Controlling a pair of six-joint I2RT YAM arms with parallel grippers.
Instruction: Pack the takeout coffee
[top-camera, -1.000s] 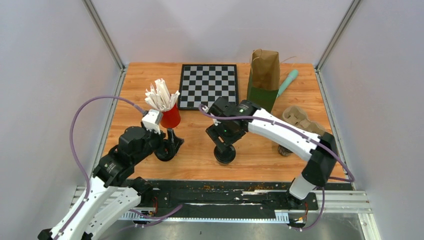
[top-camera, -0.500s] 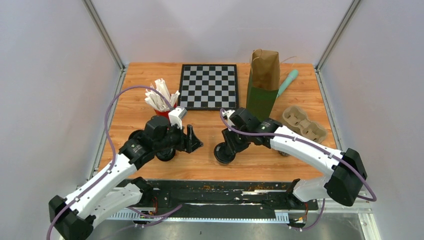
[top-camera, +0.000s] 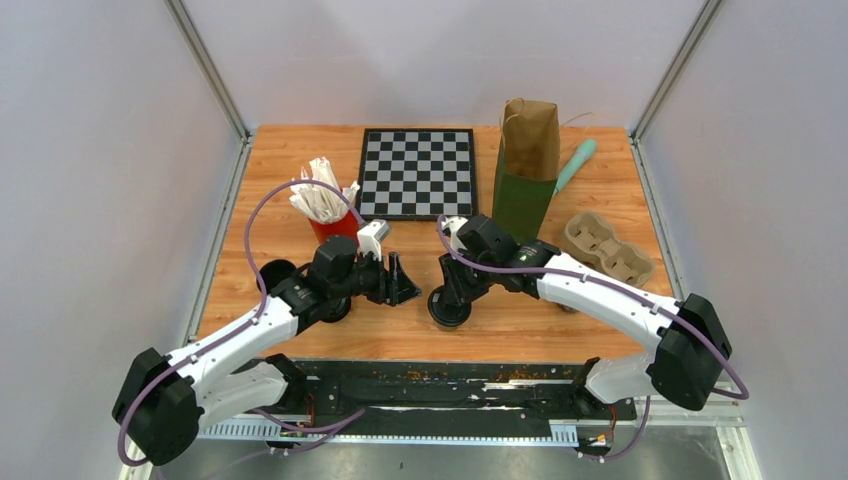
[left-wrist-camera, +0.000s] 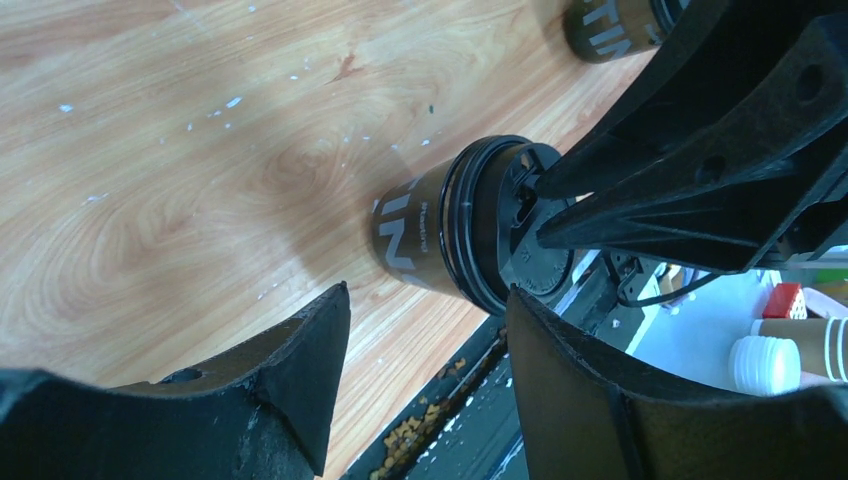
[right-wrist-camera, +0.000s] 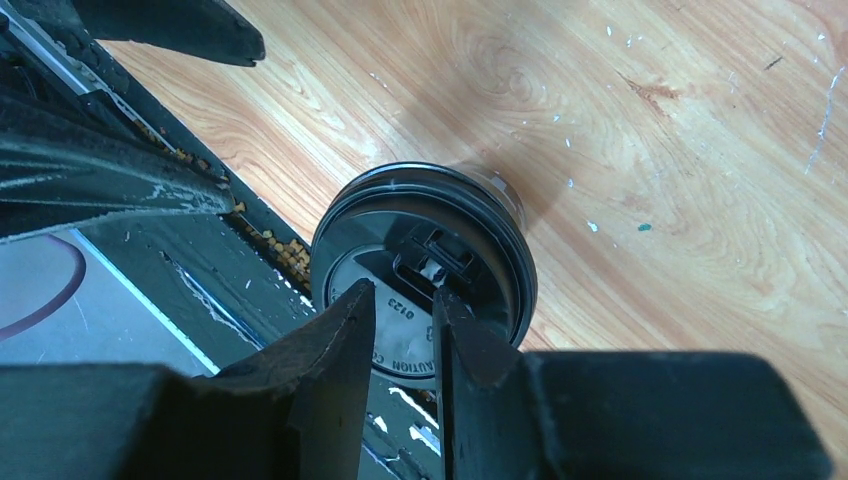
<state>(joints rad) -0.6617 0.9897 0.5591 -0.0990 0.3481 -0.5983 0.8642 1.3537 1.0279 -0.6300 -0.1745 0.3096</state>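
Observation:
A takeout coffee (top-camera: 450, 310), a dark brown cup with a black lid, stands near the table's front edge. My right gripper (top-camera: 455, 288) comes down on it from above. In the right wrist view its fingertips (right-wrist-camera: 365, 295) rest over the lid (right-wrist-camera: 430, 235) with a narrow gap, and I cannot tell whether they pinch anything. My left gripper (top-camera: 408, 285) points at the cup from the left. It is open, and the cup (left-wrist-camera: 435, 235) lies just beyond its tips (left-wrist-camera: 428, 298), apart from them. Other takeout coffees stand at the left (top-camera: 277, 272) and behind the right arm (top-camera: 568, 300).
A tall brown paper bag (top-camera: 527, 160) stands upright at the back right, with a teal tool (top-camera: 576, 163) beside it. A cardboard cup carrier (top-camera: 605, 245) lies behind the right arm. A red cup of wrapped straws (top-camera: 335, 220) and a chessboard (top-camera: 418, 172) sit behind.
My left arm swung right, away from a cup by the red cup and toward the middle cup, its jaws narrowing. My right gripper's jaws closed in over the lid.

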